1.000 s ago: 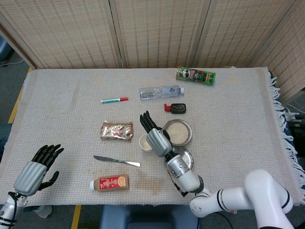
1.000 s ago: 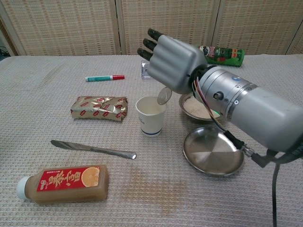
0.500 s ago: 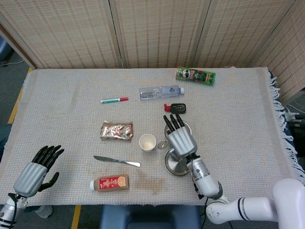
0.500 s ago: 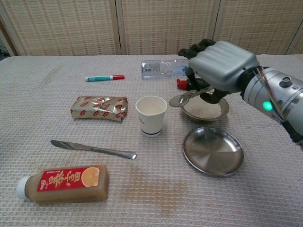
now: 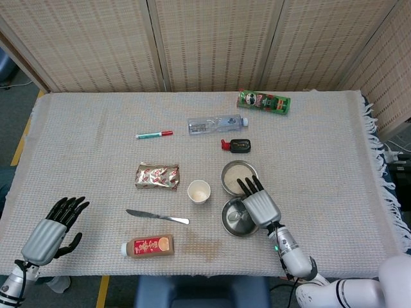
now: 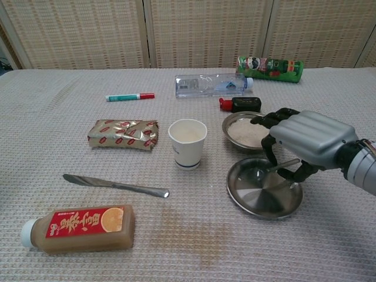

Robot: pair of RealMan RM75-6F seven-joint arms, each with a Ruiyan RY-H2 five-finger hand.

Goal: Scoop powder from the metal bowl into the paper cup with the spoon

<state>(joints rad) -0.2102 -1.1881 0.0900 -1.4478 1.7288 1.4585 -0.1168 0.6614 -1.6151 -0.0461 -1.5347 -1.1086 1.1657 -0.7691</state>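
Steel spoon (image 6: 271,170) in my right hand (image 6: 304,143) has come away from the white paper cup (image 6: 188,143) down into the empty metal plate (image 6: 261,200); the powder-filled metal bowl (image 6: 248,131) sits just behind, so this scoop looks delivered.

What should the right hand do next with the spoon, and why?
Probably lower the spoon the last bit and let go. The right hand holds it by the handle with its bowl down over the empty metal plate, away from the powder bowl and the paper cup. That looks like setting it down, not another scoop.
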